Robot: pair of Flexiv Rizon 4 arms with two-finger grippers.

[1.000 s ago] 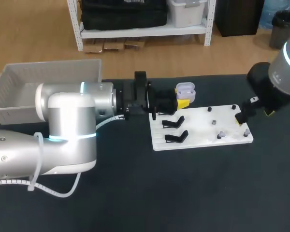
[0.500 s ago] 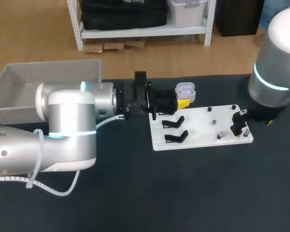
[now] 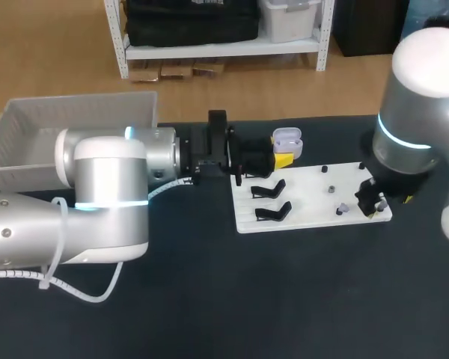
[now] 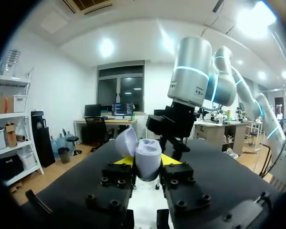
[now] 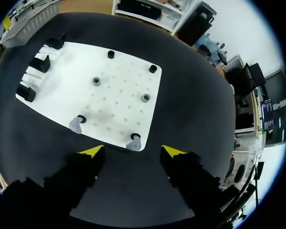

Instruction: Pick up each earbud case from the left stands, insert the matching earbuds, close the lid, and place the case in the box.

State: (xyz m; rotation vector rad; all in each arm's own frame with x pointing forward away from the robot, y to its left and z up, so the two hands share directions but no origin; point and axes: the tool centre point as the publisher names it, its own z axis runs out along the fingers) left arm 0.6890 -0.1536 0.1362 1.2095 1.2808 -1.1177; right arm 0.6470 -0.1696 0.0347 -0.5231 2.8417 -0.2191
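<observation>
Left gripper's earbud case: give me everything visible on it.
The earbud case is pale lavender, rounded, smooth like plastic. Its lid stands open, tilted back. It is upright, clamped from both sides between the yellow tips of the left gripper, beside the far edge of the white board. Its inside is partly visible.

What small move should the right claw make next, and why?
Probably lower the right claw onto the earbud at the edge of the white board nearest it, then close. The claw is open with that earbud just ahead of the gap between its fingers, and the left claw holds the open case ready.
</observation>
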